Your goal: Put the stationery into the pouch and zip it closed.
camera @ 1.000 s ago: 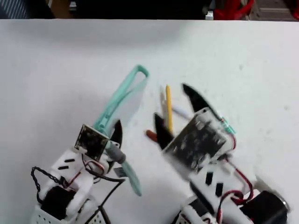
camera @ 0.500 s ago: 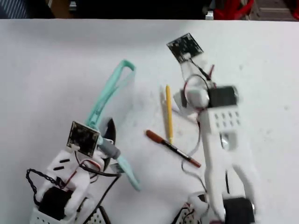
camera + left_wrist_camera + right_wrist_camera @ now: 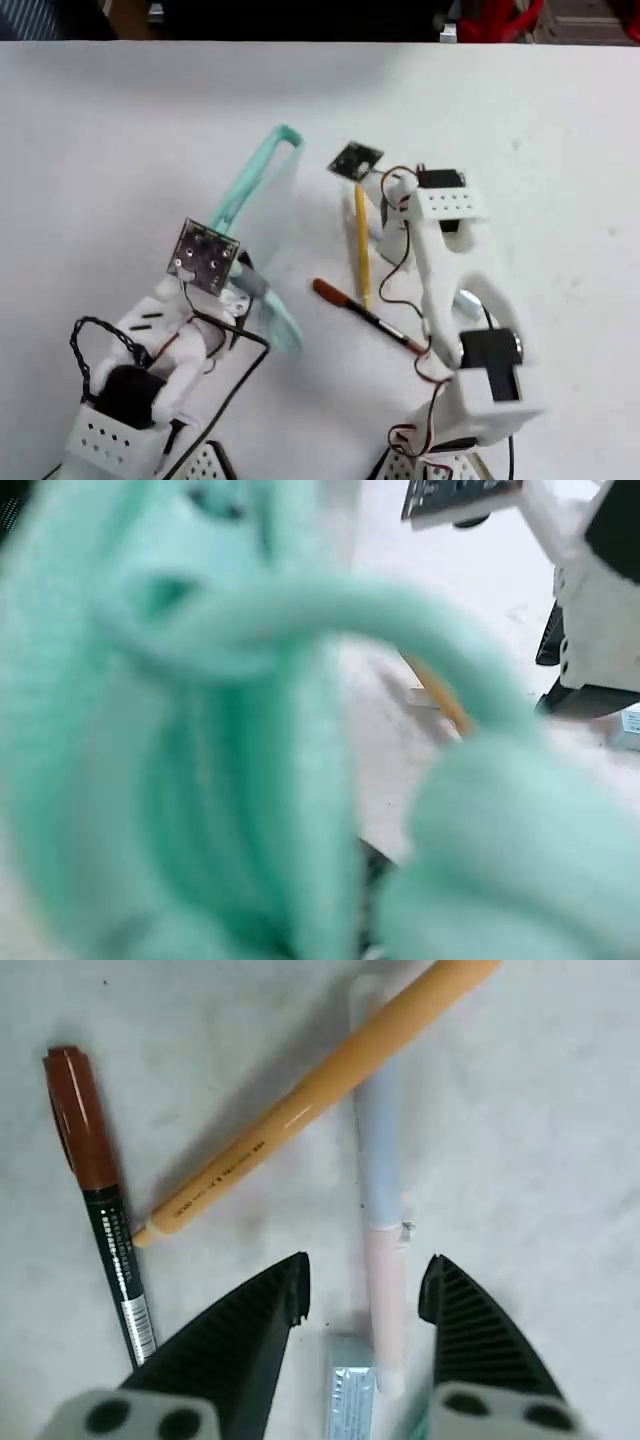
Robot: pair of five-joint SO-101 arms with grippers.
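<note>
Table (image 3: 120, 120): white. Pouch (image 3: 262, 215): mint green, left of the table's middle. One end slants toward the far edge and the other is pinched in the left gripper (image 3: 243, 288). Right gripper (image 3: 365, 1270): jaws parted, hanging over a pale blue-and-pink pen (image 3: 380, 1190). Yellow pencil (image 3: 310, 1100) and brown marker (image 3: 100, 1210): lying just beside that pen near the table's middle, pencil tip close to the marker.

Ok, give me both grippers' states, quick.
Left gripper: shut on the teal pouch.
Right gripper: open, over the pale pen.
</note>
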